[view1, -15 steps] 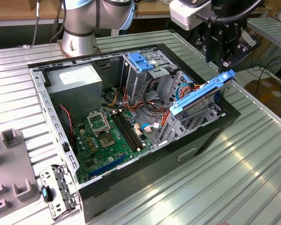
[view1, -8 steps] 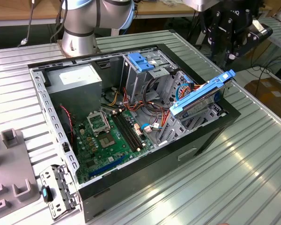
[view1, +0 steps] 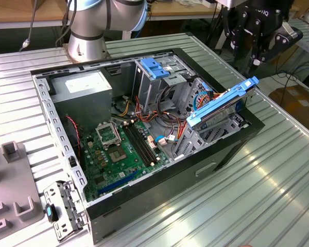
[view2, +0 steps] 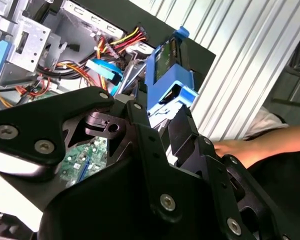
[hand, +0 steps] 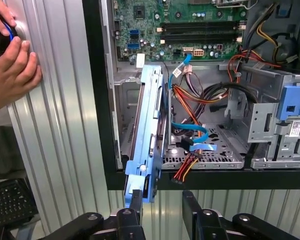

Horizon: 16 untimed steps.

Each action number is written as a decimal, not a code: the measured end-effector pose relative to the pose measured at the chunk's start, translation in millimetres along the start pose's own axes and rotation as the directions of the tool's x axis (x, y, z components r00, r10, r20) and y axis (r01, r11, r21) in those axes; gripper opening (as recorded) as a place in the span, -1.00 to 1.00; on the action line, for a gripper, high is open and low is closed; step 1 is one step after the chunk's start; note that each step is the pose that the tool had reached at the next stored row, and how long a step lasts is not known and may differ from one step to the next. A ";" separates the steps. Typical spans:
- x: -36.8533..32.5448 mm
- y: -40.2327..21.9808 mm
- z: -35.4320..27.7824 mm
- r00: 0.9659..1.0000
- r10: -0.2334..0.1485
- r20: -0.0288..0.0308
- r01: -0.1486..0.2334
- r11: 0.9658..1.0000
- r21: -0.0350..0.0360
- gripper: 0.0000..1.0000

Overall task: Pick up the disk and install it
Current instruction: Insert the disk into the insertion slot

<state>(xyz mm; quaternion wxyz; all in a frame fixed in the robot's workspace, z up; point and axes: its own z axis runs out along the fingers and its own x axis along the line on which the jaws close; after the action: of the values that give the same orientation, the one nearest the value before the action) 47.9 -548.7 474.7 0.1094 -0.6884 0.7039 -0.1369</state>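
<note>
The gripper (view1: 250, 49) hangs above the open computer case (view1: 216, 164), at the case wall on the exterior view's right. In the first wrist view the gripper (hand: 162, 202) has its two fingers (hand: 135, 200) spread with a bare gap between them; it holds nothing.

The disk (view1: 224, 103) lies below the gripper and apart from it. It is tilted. The low end rests inside the case on the grey drive cage (view1: 195, 141); the high end rises over the case wall toward the gripper. The long axis runs from the case interior up and outward across that wall.

In the first wrist view the disk (hand: 149, 125) stands on its edge. Its near blue end lines up with one finger, not with the gap. Judgement: the gap is offset sideways from the disk.

Room for movement:
- Inner side: orange and blue cables (hand: 200, 95) lie just beside the disk
- Outer side: the ribbed metal table (view1: 278, 195) offers open space
- A person's hands (hand: 12, 60) rest on the table, well apart from the disk
</note>
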 end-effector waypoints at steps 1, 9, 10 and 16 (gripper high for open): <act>-0.1 -2.3 0.8 1.000 0.000 0.003 0.000 1.000 -0.013 -0.11; 20.5 -12.1 5.2 1.000 0.006 0.019 -0.005 0.999 -0.045 -0.11; 22.3 -15.7 6.5 1.000 0.008 0.026 -0.006 0.998 -0.057 -0.11; 22.4 -32.0 12.6 0.998 0.019 0.054 -0.012 0.992 -0.129 -0.11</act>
<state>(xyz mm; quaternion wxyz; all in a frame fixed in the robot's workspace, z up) 81.7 -572.1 474.6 0.0851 -0.6921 0.7132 -0.0715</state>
